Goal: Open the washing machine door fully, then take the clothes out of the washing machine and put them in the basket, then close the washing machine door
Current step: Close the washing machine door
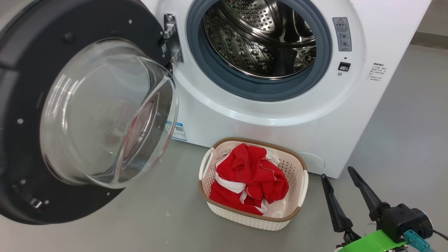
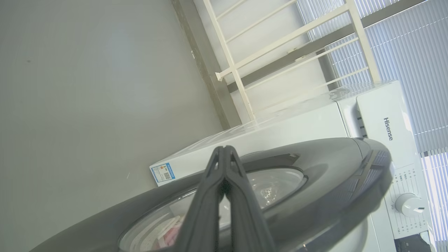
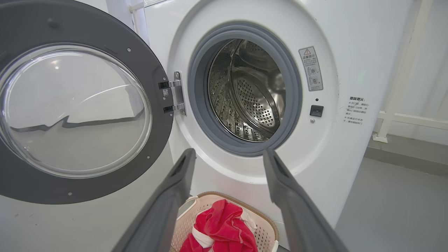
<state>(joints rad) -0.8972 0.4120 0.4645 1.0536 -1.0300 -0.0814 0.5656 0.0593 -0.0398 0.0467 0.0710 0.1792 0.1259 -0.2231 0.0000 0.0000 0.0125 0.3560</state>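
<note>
The right pincer (image 1: 337, 173) is pointing up at the head view's lower right, fingers apart and holding nothing. The left pincer (image 2: 224, 151), tips pressed together, is hovering by the washing machine door (image 1: 105, 112), which is standing wide open at left. The clothes (image 1: 252, 171) are lying in the basket (image 1: 245, 218) at lower centre, on the grey floor (image 1: 157, 217) before the washing machine (image 1: 245, 115)

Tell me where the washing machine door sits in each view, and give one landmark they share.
Head view: the washing machine door takes the left side, swung open.
Left wrist view: the door spans the bottom, rim to the right.
Right wrist view: the door is upper left, glass facing the camera.
Shared landmark: the white washing machine it hinges on.
</note>
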